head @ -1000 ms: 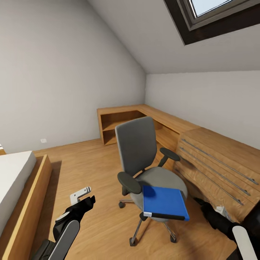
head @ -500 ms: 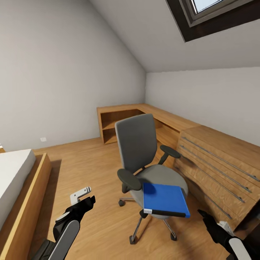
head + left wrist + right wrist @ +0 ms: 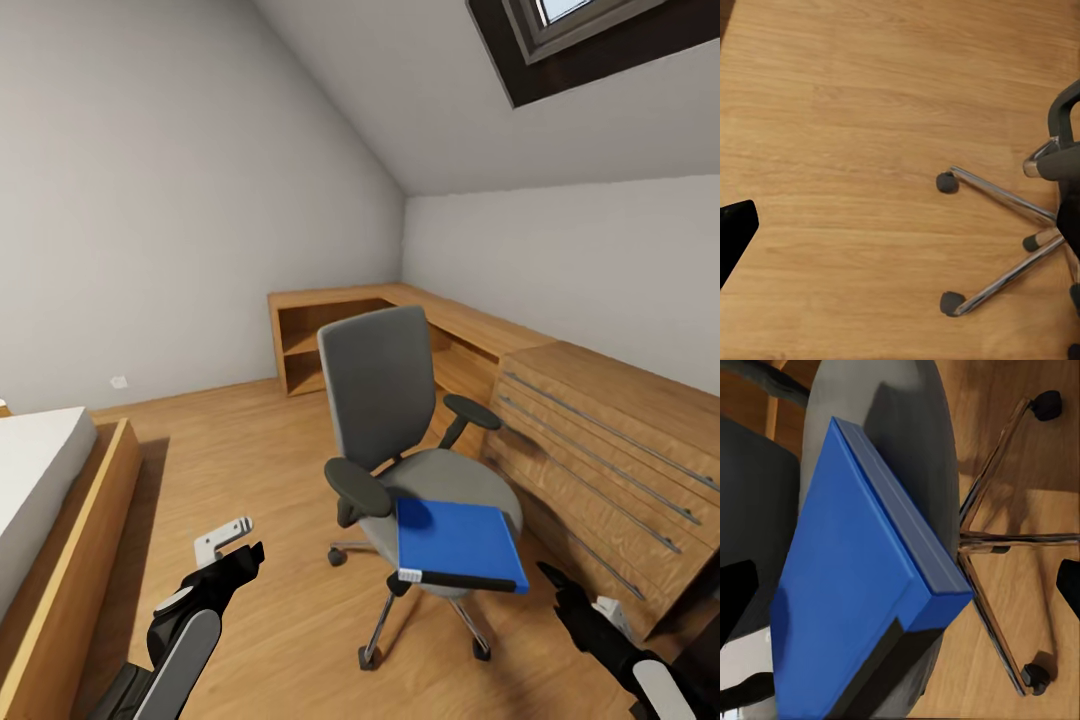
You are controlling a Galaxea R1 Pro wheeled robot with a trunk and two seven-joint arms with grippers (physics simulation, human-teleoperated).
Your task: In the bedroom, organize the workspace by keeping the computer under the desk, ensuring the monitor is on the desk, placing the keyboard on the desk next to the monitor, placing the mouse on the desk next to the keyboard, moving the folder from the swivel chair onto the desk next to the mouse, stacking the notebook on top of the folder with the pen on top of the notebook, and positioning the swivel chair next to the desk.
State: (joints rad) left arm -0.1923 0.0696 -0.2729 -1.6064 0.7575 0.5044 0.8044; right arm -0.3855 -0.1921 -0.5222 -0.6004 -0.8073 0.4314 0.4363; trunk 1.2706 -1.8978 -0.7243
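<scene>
Folder (image 3: 458, 543) on swivel chair (image 3: 385, 420) seat; right gripper (image 3: 566, 592) beside it (finger spread unclear), left gripper (image 3: 236, 545) away from it

My left arm (image 3: 185, 640) has a pale grey forearm shell over black joints, ending in a black wrist with a small white bracket. My right arm (image 3: 640, 660) matches: white-grey shell, black wrist, pointed black tip.

Matt grey cloth swivel chair (image 3: 400, 430) on glossy chrome legs; smooth blue folder (image 3: 458, 543); satin wooden floor (image 3: 260, 470).
</scene>
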